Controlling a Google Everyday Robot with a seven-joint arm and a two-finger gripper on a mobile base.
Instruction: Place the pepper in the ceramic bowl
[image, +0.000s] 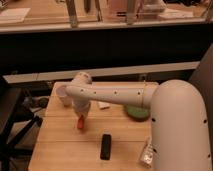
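Note:
The slender orange-red pepper hangs just above the wooden table, left of centre. My gripper is shut on the pepper's upper end, at the tip of the white arm that reaches across from the right. The green ceramic bowl sits on the table to the right of the pepper. The arm hides its far part.
A small white cup stands at the table's back left, close behind the gripper. A black rectangular bar lies in front, and a shiny packet lies near the front right edge. A small white item lies under the arm.

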